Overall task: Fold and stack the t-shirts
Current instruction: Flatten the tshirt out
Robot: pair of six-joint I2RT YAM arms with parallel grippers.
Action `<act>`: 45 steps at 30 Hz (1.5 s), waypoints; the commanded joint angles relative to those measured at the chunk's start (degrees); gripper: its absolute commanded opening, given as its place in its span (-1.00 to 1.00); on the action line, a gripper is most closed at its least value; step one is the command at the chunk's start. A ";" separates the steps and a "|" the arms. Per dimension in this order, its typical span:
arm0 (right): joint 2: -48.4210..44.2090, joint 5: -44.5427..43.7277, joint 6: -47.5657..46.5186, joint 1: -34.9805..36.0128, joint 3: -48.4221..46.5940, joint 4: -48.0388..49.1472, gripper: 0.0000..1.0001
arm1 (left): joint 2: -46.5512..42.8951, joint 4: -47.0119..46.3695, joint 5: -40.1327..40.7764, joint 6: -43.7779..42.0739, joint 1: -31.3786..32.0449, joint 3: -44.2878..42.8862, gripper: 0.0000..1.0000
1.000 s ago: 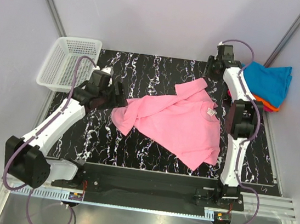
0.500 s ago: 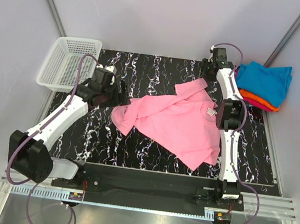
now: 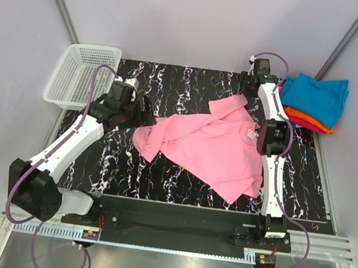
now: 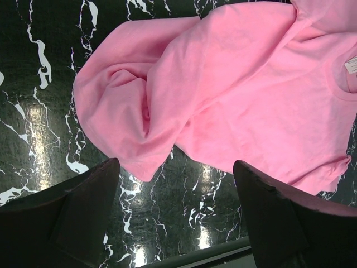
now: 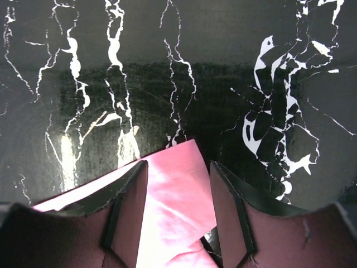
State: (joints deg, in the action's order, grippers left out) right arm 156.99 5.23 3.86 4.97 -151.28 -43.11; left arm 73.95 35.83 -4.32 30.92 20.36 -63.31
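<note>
Right gripper [image 5: 178, 167] stands parted astride a sleeve of the pink t-shirt [image 3: 210, 145], sprawled mid-frame; left gripper [image 4: 175, 164] gapes empty; folded t-shirts [image 3: 315, 99] sit stacked upper right; folding this one is left

Between your right gripper's [image 5: 178, 167] matt dark fingers [image 5: 128, 206] lies the t-shirt [image 5: 177, 206], soft matt pink cloth; beyond them the marbled tabletop [image 5: 167, 67] shines glossy, smooth.
</note>
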 commanded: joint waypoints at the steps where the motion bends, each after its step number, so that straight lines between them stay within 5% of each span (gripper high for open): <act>1: 0.42 1.35 -0.26 -1.02 -3.14 0.84 0.11 | -2.76 -2.52 -2.19 -0.16 0.21 -1.38 0.77; 6: 0.78 3.99 0.54 -1.19 -3.75 0.93 0.06 | -3.37 -2.52 -3.15 0.02 0.21 -1.64 0.77; 11: 1.21 6.72 1.59 -1.28 -4.28 1.10 -0.48 | -3.90 -2.52 -3.15 -0.24 0.21 -1.47 0.77; 12: 1.13 6.98 1.59 -1.19 -4.28 1.19 -0.75 | -4.08 -2.44 -3.07 -0.24 0.21 -1.38 0.77; 15: 0.78 7.16 1.86 -1.19 -3.76 1.10 -0.89 | -4.34 -2.35 -2.89 -0.33 0.21 -1.29 0.77; 17: 0.25 7.42 1.85 -1.28 -3.14 1.01 -0.76 | -4.43 -2.26 -2.98 -0.24 0.29 -1.20 0.77; 19: -0.10 6.72 1.77 -1.28 -2.97 1.10 -0.13 | -4.52 -2.17 -2.98 -0.42 0.21 -1.20 0.77; 22: -0.10 5.06 1.85 -1.19 -3.05 1.01 0.18 | -4.61 -2.08 -2.89 -0.42 0.21 -1.12 0.78; 38: 1.92 3.56 7.65 -1.19 -3.58 -3.99 0.22 | -6.01 -1.65 -3.07 0.02 0.21 -1.64 0.78; 45: 2.71 3.56 8.27 -1.28 -3.67 -6.19 -0.08 | -7.16 -1.03 -2.54 -0.07 0.21 -1.47 0.78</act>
State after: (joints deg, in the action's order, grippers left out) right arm 158.47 9.91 11.18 3.75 -152.81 -46.63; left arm 68.60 36.12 -5.87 30.96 20.36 -63.29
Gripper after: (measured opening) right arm 0.478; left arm 0.887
